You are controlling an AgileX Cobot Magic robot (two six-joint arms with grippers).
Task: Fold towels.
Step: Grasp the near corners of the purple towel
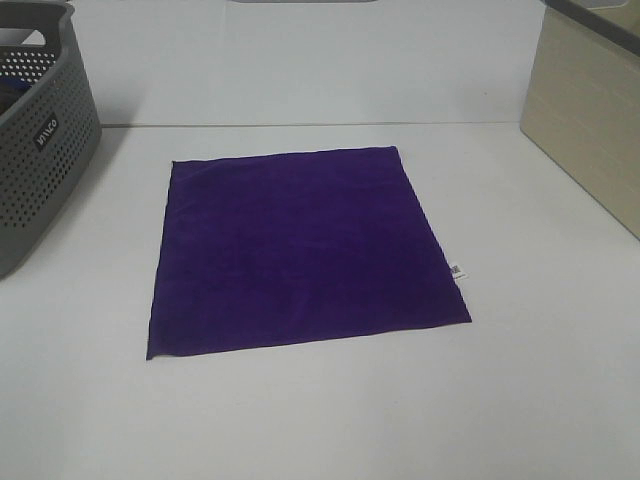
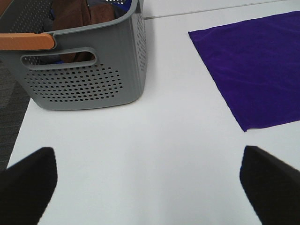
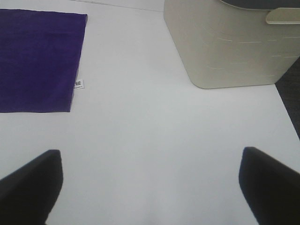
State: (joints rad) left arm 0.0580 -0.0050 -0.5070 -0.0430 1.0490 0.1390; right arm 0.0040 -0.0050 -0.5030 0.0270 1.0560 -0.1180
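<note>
Purple plush towel [image 1: 300,250] lies flat and unfolded at the middle of the white table [image 1: 300,430], slightly skewed. White tag [image 1: 457,271] sticks out of its right edge, close to the near right corner. No fold made yet, so I'd call this the very start.

Left gripper [image 2: 150,183]: jaws spread wide, empty, over bare table between the grey perforated basket [image 2: 93,79] and the towel's near left corner. Right gripper [image 3: 150,183]: same, wide and empty, over bare table between the tag side of the towel and the beige bin [image 3: 225,51]. Neither touches cloth, and neither arm shows in the high view.

Suggestions for the first fold:
- Take one near corner per gripper, at the same time.
- Come in low and pinch right at the corner tips. Plush on a smooth top will probably bunch if pushed.
- On the right, grab cloth, not just the tag.
- Lift both sides evenly, carry to the far edge, match corners before release. The skew means the two paths likely won't be mirror images.
- Left arm should keep clear of the basket wall, which sits near the towel's far left corner.
</note>
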